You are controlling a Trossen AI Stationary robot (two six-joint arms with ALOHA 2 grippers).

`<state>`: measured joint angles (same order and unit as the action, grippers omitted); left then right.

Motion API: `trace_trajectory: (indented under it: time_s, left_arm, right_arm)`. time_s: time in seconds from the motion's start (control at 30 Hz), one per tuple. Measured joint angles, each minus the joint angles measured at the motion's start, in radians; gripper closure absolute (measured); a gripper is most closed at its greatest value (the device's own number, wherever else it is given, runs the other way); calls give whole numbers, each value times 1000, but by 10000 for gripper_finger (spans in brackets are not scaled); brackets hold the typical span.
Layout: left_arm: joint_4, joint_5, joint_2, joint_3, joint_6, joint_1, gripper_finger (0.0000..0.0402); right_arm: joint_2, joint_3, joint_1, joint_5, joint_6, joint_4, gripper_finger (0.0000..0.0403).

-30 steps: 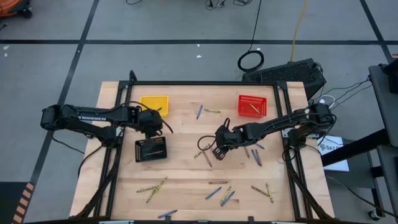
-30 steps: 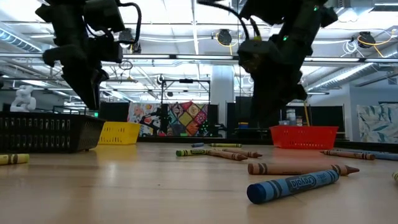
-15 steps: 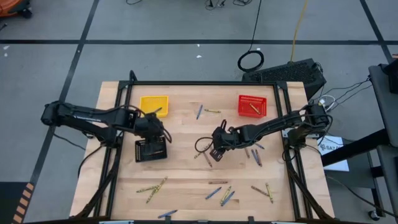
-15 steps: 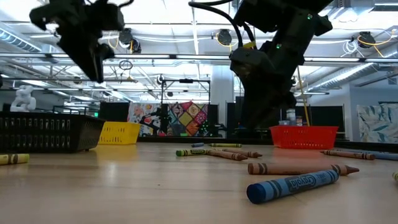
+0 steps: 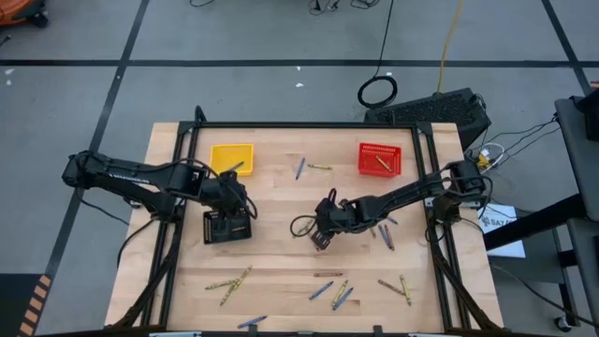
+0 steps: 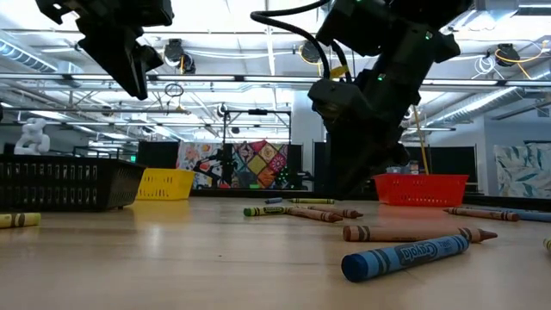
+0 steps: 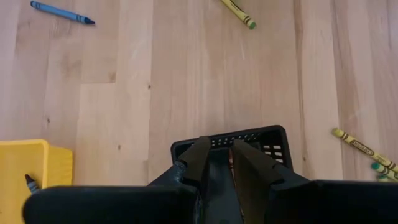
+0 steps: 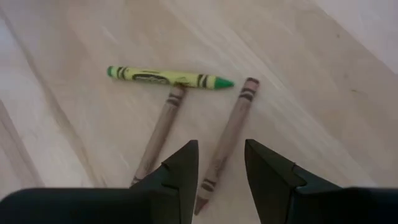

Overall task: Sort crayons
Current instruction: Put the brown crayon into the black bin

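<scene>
Crayons lie scattered over the pale wooden table (image 5: pixel 281 201): thin paper-wrapped sticks in blue, yellow-green and brown. In the overhead frame a loose row runs along the lower edge, a few sit right of centre, and two lie at upper centre between the yellow basket (image 5: pixel 231 156) and the red basket (image 5: pixel 379 158). From table height, a blue crayon (image 6: pixel 406 254) lies nearest at lower right with a brown crayon (image 6: pixel 419 232) just behind it.

The right pincer (image 8: pixel 221 171) hangs at mid-frame overhead, its fingers parted with nothing between them, straddling one of two brown crayons (image 8: pixel 225 140); a green crayon (image 8: pixel 169 77) lies across their far ends.

The left pincer (image 7: pixel 216 163) hovers over the black basket (image 5: pixel 227 226) at centre left, fingers narrowly apart; a thin brownish stick shows in the gap, but I cannot tell whether it is held.
</scene>
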<state>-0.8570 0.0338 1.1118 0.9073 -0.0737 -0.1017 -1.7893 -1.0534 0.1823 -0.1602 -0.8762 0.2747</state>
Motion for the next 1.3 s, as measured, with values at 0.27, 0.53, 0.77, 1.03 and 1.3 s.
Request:
trace_trajectory:
  time_s: [0.27, 0.53, 0.77, 1.03, 1.3]
  left_arm:
    - [-6, 0, 0, 0, 0, 0, 333]
    - [-15, 0, 0, 0, 1, 0, 333]
    - [-15, 0, 0, 0, 1, 0, 333]
    - [-18, 0, 0, 0, 2, 0, 333]
    - [-18, 0, 0, 0, 2, 0, 333]
  right_arm:
    - [-52, 0, 3, 1, -2, -11, 284]
    - [-70, -4, 3, -4, -6, 16, 288]
    - [-79, -4, -4, -5, -20, 99, 335]
    - [-80, -2, -4, -1, -22, 115, 391]
    - [-82, -1, -4, -1, -51, 149, 400]
